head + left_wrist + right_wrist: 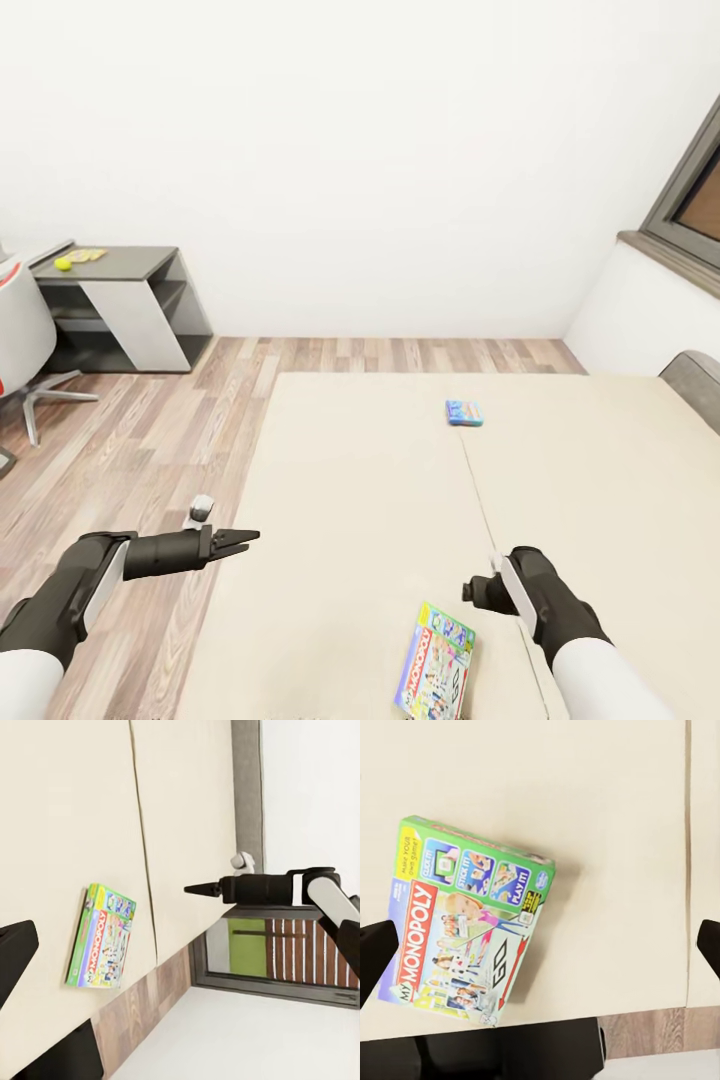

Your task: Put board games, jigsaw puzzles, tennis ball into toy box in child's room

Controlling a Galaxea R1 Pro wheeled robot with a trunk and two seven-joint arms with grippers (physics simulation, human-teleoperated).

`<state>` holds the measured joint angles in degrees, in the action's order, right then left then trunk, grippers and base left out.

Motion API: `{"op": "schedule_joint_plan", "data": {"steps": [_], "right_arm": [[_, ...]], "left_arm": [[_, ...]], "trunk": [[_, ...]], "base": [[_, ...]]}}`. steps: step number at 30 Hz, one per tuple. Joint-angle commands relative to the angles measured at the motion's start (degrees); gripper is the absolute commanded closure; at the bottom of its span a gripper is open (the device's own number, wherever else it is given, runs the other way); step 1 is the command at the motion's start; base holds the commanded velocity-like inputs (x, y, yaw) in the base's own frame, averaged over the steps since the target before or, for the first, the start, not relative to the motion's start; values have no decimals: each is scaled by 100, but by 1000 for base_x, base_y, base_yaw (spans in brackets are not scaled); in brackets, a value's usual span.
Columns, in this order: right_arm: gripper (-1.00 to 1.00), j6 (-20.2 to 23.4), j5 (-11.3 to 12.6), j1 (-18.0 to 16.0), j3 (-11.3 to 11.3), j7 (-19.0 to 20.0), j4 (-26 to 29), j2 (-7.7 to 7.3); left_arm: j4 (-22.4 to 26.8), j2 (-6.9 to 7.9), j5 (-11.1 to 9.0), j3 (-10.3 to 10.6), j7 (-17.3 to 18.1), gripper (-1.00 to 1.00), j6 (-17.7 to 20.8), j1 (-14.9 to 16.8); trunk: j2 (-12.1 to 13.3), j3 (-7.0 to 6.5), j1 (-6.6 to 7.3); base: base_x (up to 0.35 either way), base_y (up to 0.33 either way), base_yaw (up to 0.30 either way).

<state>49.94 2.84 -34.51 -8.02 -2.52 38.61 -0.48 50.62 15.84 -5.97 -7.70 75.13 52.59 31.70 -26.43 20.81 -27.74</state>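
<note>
Nearest to the head camera lies the Monopoly board game point(436, 663), a flat green and white box with a red banner, flat on the cream bed point(370, 470) close to its near edge. Just beside it, on the robot's right, hangs the right gripper point(478, 590), above the cover and not touching the box. In the right wrist view the same box point(471, 926) sits between the two dark fingertips point(375, 954), which stand far apart at the two edges of the picture, so this gripper is spread wide and holds nothing.

On the other side, the left gripper point(240, 541) points across the near left edge of the bed. Its jaws are spread wide open with nothing between them. From the left wrist view the Monopoly box point(101, 937) is seen flat on the cover.

Further up the bed, near the seam in the cover, lies the blue board game point(464, 412), well apart from both arms. A grey headboard point(695, 385) closes the bed at the right.

Far at the left stands the table point(120, 265) against the white wall. On its top rests the tennis ball point(62, 263), and next to it something flat and yellow, perhaps one jigsaw puzzle point(86, 255), too small to be sure. A chair point(20, 345) stands before the table.
</note>
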Motion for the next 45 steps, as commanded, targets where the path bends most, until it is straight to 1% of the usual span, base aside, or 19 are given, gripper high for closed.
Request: {"op": "schedule_joint_plan", "data": {"steps": [1, 5, 13, 15, 18, 24, 28, 34, 37, 41, 45], "right_arm": [[-100, 24, 33, -3, -55, -2, 7, -6], [-100, 24, 32, -3, -123, 30, 6, -12], [-100, 24, 38, -3, -151, 63, 6, -18], [-100, 24, 39, -3, -155, 115, 6, -25], [-100, 24, 40, -3, -158, 343, 6, -75], [-100, 24, 20, -3, -157, 711, 11, -129], [-100, 23, 29, -3, -162, 811, 9, -181], [-100, 12, 37, -3, -179, 844, 7, -255], [-100, 9, 38, -3, -231, 847, 7, -268], [-100, 1, 40, -3, -390, 851, 6, -274], [-100, 3, 35, -3, -456, 854, 11, -263]], "left_arm": [[1, 0, -14, 2, 8, -100, 50, 3], [1, 3, -16, -1, 8, -100, 50, 3], [1, 2, -18, -3, 10, -100, 50, 3], [1, 0, -18, -3, 10, -100, 50, 3], [1, -2, -18, 1, 10, -100, 50, 3], [1, 1, -18, -3, 10, -100, 50, 3], [1, 2, -18, -3, 10, -100, 50, 3], [1, 4, -18, -3, 12, -100, 53, 3], [2, 5, -18, -8, 19, -100, 56, 3], [1, 6, -18, -13, 31, -100, 62, 3], [1, 12, -18, -18, 44, -100, 66, 3]], "trunk": [[-9, 19, -2], [-9, 56, -2], [-9, 132, -2], [-9, 151, -2], [-9, 179, -2], [-9, 236, -2], [-9, 274, -2], [-9, 331, -2], [-9, 359, -2], [-9, 397, -2], [-9, 435, -2]], "base": [[0, 0, 0], [0, 0, 0], [0, 0, 0], [0, 0, 0], [0, 0, 0], [0, 0, 0], [0, 0, 0], [0, 0, 0], [0, 0, 0], [0, 0, 0], [0, 0, 0]]}}
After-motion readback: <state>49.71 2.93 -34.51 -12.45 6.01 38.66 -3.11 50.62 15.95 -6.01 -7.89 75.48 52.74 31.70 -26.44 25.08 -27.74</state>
